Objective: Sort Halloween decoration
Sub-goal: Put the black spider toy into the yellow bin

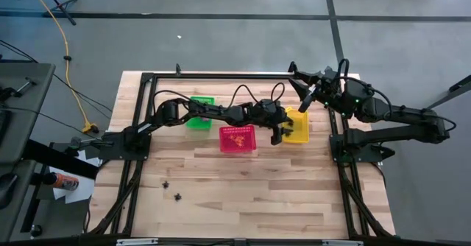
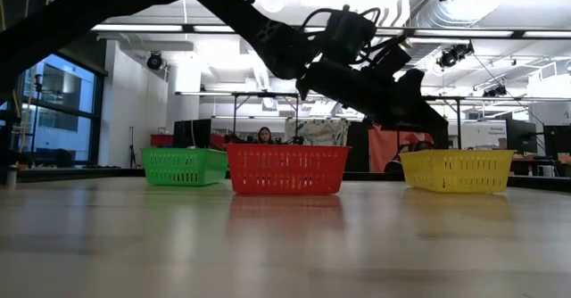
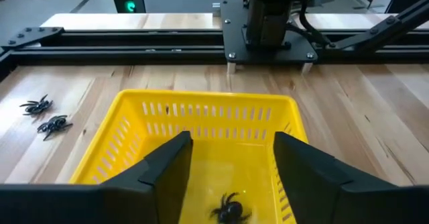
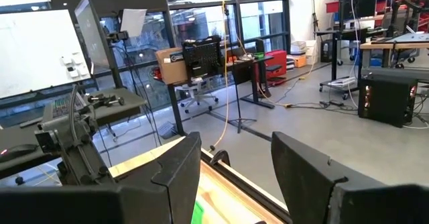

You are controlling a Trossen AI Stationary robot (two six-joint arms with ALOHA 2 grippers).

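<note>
Black spider (image 3: 230,209) (half hidden) in yellow basket (image 3: 120,140) under parted left gripper (image 3: 231,177); right gripper (image 4: 231,177) raised, fingers apart.

A lab or workshop: whiteboard (image 4: 30,46), office chair (image 4: 198,90), workbenches (image 4: 395,46), exposed ceiling ducts (image 2: 393,4), concrete floor (image 1: 221,40).

floor (image 1: 221,32): grey concrete | windows (image 4: 194,13): tall, glazed | ceiling lights (image 2: 500,34): on | whiteboard (image 4: 27,46): beside windows

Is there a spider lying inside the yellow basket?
Yes, a black spider lies on the floor of the yellow basket, below the open left gripper.
</note>
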